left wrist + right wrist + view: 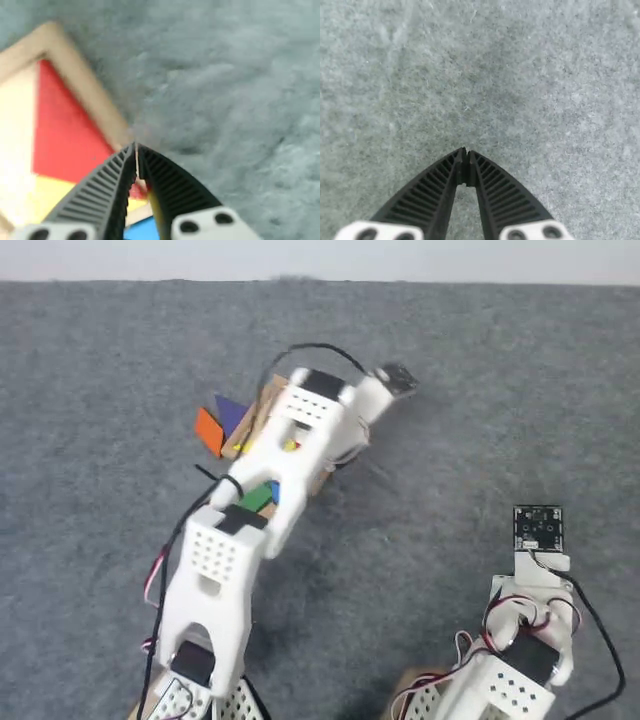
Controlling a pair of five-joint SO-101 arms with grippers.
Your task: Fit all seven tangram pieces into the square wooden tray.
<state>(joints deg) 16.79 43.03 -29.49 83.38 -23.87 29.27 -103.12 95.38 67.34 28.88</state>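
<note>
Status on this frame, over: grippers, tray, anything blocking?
Left gripper shut, at tray rim; right gripper shut over carpet. Red piece in tray; orange piece, purple piece beside it. Left arm hides most of tray.

Square wooden tray (266, 393) sits left of the grey cloth table's (480, 390) middle. Inside it, the red triangle piece (65, 125) is tucked into a corner against the rim, with the yellow piece (50, 200) right beside it. The orange piece (209, 430) and purple triangle piece (232, 412) lie side by side on the cloth, just off the tray's left rim.
</note>
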